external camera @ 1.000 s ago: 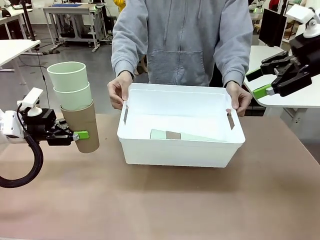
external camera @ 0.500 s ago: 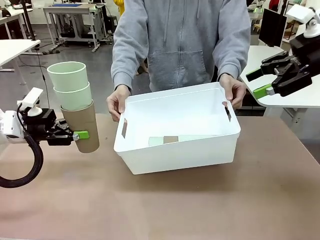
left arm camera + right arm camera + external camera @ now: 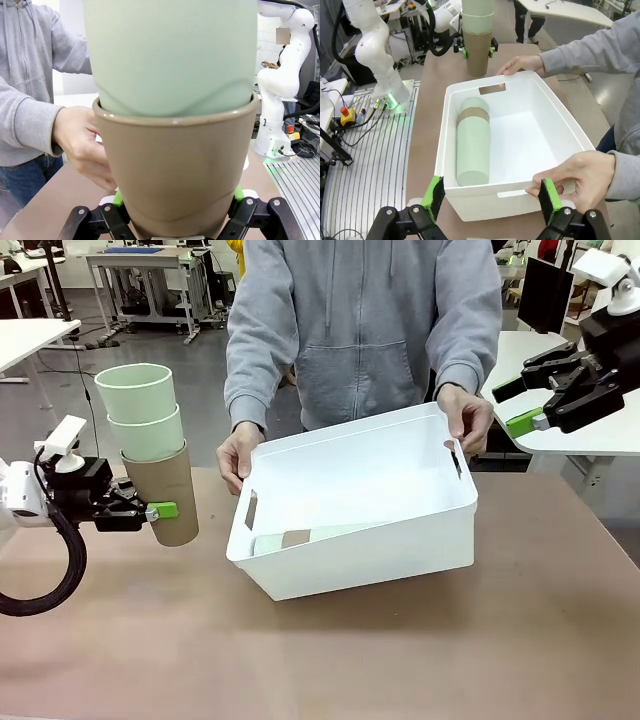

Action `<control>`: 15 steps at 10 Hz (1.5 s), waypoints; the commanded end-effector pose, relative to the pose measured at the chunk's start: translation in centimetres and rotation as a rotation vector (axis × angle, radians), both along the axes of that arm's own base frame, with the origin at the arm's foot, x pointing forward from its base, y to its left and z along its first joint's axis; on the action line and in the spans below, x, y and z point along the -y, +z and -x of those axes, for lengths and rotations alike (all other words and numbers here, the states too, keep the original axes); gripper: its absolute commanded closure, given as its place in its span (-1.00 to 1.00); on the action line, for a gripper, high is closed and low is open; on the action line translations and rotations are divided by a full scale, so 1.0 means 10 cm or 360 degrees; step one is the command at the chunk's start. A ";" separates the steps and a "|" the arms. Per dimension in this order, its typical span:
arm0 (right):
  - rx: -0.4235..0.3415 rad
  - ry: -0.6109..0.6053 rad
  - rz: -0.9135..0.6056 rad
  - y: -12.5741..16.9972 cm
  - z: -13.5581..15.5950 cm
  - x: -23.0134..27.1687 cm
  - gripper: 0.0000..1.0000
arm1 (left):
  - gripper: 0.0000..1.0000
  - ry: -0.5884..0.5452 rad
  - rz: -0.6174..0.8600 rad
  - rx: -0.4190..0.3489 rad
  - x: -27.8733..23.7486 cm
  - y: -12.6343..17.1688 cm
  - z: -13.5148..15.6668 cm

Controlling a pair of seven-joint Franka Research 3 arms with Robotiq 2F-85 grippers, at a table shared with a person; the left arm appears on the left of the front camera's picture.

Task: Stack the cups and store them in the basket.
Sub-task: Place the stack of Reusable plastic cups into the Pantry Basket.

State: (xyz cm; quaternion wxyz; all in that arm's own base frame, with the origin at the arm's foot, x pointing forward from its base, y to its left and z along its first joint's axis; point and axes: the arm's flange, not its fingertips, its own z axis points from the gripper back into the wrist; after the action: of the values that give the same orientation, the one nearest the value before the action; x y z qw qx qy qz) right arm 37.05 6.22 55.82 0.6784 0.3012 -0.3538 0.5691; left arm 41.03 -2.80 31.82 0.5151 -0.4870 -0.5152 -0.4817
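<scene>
The left hand is clamped low on the tan cup of a three-cup stack, light, rigid, probably slick and top-heavy, while the right hand hangs open above the tilted basket holding another stack.

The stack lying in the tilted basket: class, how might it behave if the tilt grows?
The lying stack is round and tapered, so it probably rolls or slides toward the low wall of the basket. Nested cups may slip apart.
</scene>
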 end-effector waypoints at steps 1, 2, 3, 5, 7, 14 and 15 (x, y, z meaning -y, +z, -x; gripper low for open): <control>-0.0027 -0.0016 -0.0035 0.05 -0.03 -0.03 -1.00 | -0.69 0.0028 -0.0001 0.0008 0.02 0.25 0.09; -0.0027 -0.0016 -0.0035 0.05 -0.03 -0.03 -1.00 | -0.69 0.0097 -0.0055 -0.0004 0.06 0.49 0.14; -0.0027 -0.0016 -0.0035 0.05 -0.03 -0.03 -1.00 | -0.69 0.0132 -0.0094 -0.0011 0.11 0.72 0.19; -0.0027 -0.0016 -0.0035 0.05 -0.03 -0.03 -1.00 | -0.69 0.0221 -0.0189 0.0020 0.31 1.14 0.34; -0.0027 -0.0016 -0.0035 0.05 -0.03 -0.03 -1.00 | -0.69 0.0253 -0.0378 0.0083 0.59 1.54 0.39; -0.0027 -0.0016 -0.0035 0.05 -0.03 -0.03 -1.00 | -0.69 0.0412 -0.0984 0.0113 1.85 2.01 0.18; -0.0027 -0.0016 -0.0035 0.05 -0.03 -0.03 -1.00 | -0.69 0.0426 -0.1043 0.0111 1.98 1.96 0.13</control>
State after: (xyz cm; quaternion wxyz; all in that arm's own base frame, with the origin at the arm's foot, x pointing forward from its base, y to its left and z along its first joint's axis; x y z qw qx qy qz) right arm 37.21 6.25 55.98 0.6787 0.3002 -0.3530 0.5697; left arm 38.56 -21.56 50.85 0.6708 -0.2151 -0.4228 -0.5701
